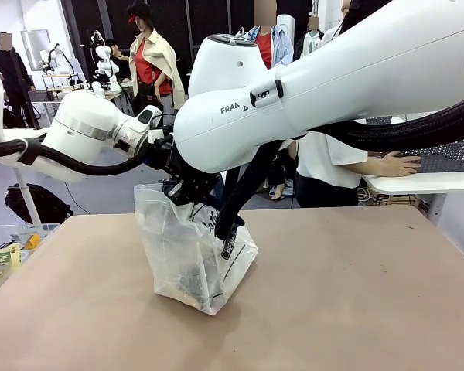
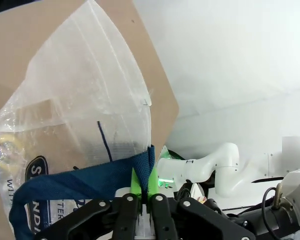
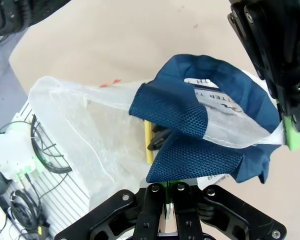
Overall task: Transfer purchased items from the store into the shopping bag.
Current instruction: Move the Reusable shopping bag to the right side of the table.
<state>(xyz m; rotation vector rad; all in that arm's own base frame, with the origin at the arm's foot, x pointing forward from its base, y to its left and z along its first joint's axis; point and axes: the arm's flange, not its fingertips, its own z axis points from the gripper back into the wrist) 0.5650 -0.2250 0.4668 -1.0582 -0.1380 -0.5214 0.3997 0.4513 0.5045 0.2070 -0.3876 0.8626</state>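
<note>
Front view: the brown table [image 1: 356, 294] lies nearest, and on it, left of the middle, stands the shopping bag [image 1: 187, 255], its frosted sides crumpled and its mouth pulled upward; something dark sits low inside, too blurred to name; both white arms meet right over the bag's top edge, the right arm sweeping in large from the right; behind them a person [image 1: 332, 162] rests a hand by a dark lattice basket [image 1: 447, 157] on a far white table. In the left wrist view the left gripper [image 2: 146, 192] is clenched on the navy handle [image 2: 80, 182], the strap pinched between its green pads. In the right wrist view the right gripper [image 3: 169, 192] is clamped tight on the bag's rim where the other navy strap [image 3: 190, 145] folds over; a yellow stick-like item [image 3: 148, 141] shows inside.
</note>
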